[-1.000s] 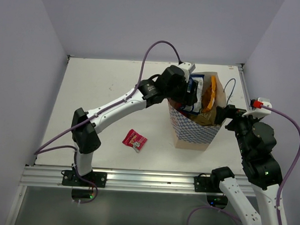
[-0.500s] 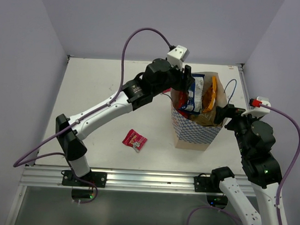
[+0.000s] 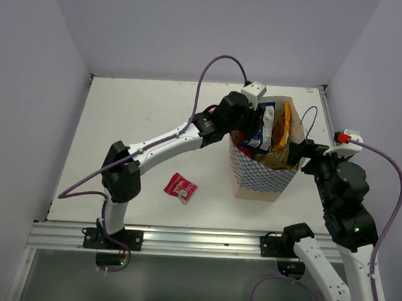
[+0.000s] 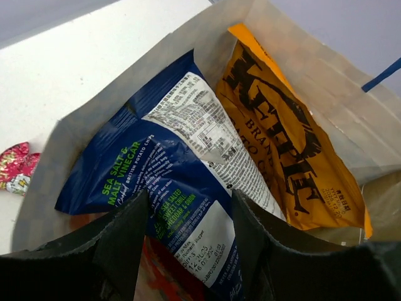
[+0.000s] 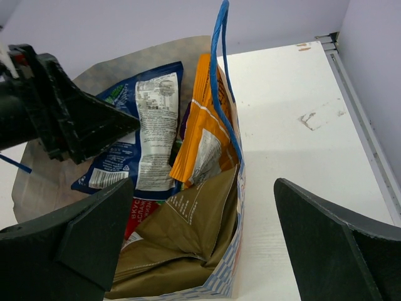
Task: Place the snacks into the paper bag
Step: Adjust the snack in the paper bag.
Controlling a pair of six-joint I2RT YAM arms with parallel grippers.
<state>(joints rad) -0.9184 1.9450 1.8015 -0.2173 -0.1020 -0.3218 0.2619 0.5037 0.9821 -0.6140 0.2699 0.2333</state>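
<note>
The paper bag (image 3: 260, 176) stands open, right of the table's middle, holding several snacks. A dark blue packet (image 4: 156, 163) leans upright beside an orange packet (image 4: 282, 144). My left gripper (image 4: 189, 197) reaches into the bag's mouth from the left. Its jaws are part open, and the blue packet's near end lies between the fingers. My right gripper (image 5: 203, 185) is wide open at the bag's right rim, gripping nothing. An olive-brown packet (image 5: 188, 232) and a red one (image 5: 144, 210) lie lower inside. Two small pink-red packets lie on the table, left of the bag.
A blue cord handle (image 5: 219, 63) stands up from the bag's rim, just ahead of my right gripper. Walls close the white table (image 3: 142, 121) on the left, back and right. A metal rail (image 3: 184, 240) runs along the near edge.
My left arm lifted out of the bag to its left, then came back over the mouth with its jaws narrower. The right arm, the bag and the small packets have stayed put.
</note>
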